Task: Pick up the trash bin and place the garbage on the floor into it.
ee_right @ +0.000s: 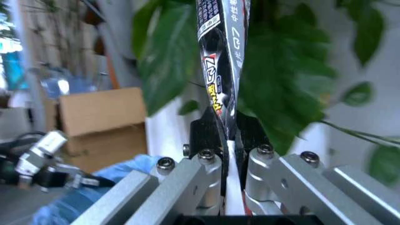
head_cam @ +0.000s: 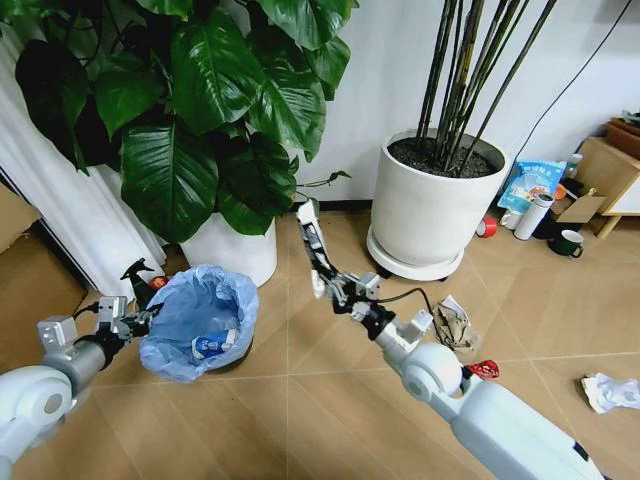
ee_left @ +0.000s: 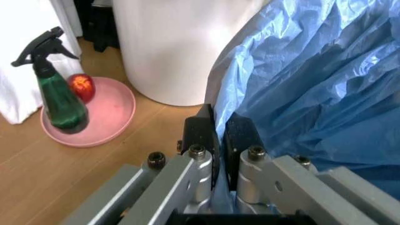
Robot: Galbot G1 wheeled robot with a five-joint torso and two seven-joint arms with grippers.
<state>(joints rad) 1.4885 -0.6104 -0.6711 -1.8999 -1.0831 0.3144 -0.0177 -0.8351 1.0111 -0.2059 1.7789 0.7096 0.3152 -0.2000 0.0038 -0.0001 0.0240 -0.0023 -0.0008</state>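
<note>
At the centre of the head view, the right gripper point(head_cam: 333, 287) is clenching a long, crumpled plastic wrapper. The wrapper's long axis is standing nearly upright, its free end pointing toward the top of the frame. Its black label is carrying white and orange writing, too blurred to read. At lower left, the left gripper point(head_cam: 139, 322) is pinching the rim of the trash bin point(head_cam: 198, 318), which is holding a blue-white wrapper point(head_cam: 212, 345). Crumpled brown paper point(head_cam: 456, 324) is lying on the floor point(head_cam: 310, 390).
</note>
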